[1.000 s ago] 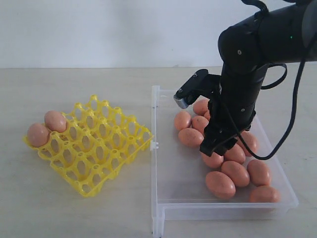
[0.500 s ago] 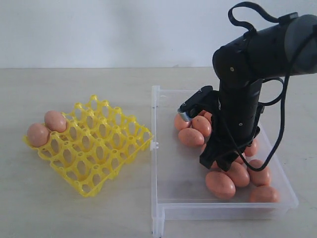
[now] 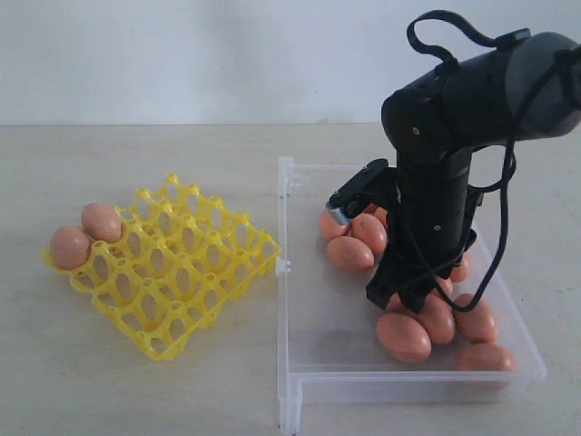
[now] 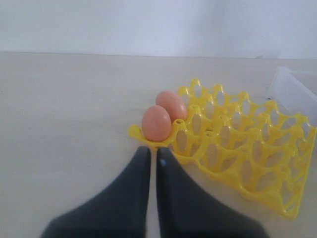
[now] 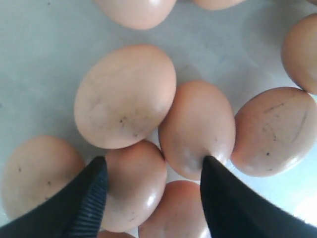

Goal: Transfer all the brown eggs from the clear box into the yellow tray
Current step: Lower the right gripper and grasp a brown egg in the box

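Several brown eggs [image 3: 403,336] lie clustered in the clear box [image 3: 309,363] on the right. My right gripper [image 3: 405,296] hangs low over that cluster, open. In the right wrist view its fingers [image 5: 89,198] stand wide on either side of one egg [image 5: 133,183], with more eggs [image 5: 125,96] packed around it; the right gripper [image 5: 153,161] grips nothing. Two brown eggs [image 3: 101,221] sit in the far left cups of the yellow tray [image 3: 182,272]. My left gripper [image 4: 152,151] is shut and empty, just short of the tray's corner [image 4: 136,133] that holds those eggs [image 4: 156,123].
The tray sits tilted on the beige table [image 3: 136,391], left of the box. The box's near wall [image 3: 408,383] and left rim [image 3: 287,272] stand close to the eggs. A pale wall [image 3: 182,54] closes the back.
My right arm has come down and slightly left into the box, bringing the open gripper close over the egg cluster. The tray and its two eggs have not moved.
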